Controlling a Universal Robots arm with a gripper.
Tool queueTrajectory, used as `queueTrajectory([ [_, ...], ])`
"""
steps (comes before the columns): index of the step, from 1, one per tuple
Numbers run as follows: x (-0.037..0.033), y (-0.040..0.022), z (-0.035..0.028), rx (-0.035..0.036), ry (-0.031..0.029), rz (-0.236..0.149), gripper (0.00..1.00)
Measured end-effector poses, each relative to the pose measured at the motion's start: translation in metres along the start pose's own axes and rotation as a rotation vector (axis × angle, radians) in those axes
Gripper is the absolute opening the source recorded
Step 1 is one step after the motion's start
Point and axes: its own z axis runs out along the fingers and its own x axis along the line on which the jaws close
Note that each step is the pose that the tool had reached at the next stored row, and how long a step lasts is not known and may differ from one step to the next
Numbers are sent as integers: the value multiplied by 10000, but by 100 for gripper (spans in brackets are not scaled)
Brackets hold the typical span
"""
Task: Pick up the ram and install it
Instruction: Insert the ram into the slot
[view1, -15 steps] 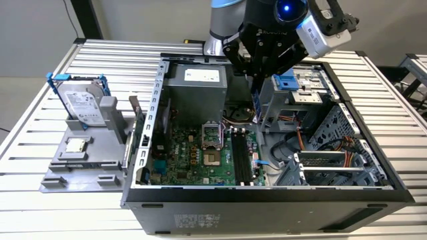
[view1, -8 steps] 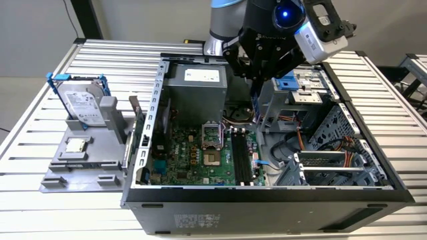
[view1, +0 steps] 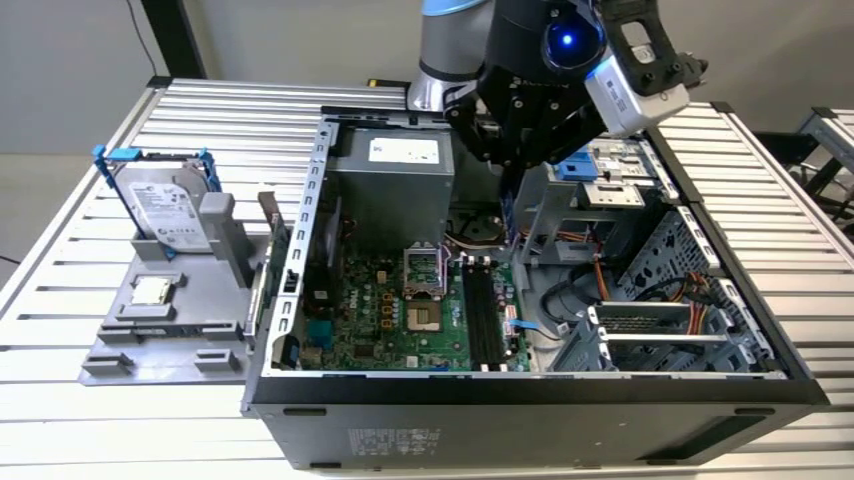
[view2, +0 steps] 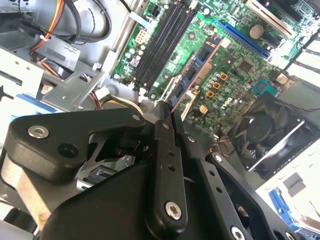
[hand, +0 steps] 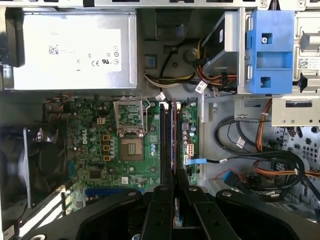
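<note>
Pickup done: the gripper (view2: 169, 114), clamped on the ram (view2: 196, 75), holds it above the motherboard (view1: 387, 320) memory slots (view1: 483, 315), apparently aligned, not yet seated.

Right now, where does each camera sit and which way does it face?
Exterior view: off the arm, looking down into the open case; arm and jaws show.
First wrist view: on the arm, facing down on the motherboard; jaws show.
Second wrist view: on the arm, slanting across the memory slots; jaws show.
Shared: both wrist views see the jaws clamping the ram.
</note>
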Motion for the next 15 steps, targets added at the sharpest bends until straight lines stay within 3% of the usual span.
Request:
queueTrajectory([
  [15, -3, -3, 131, 12, 99, 188, 0],
])
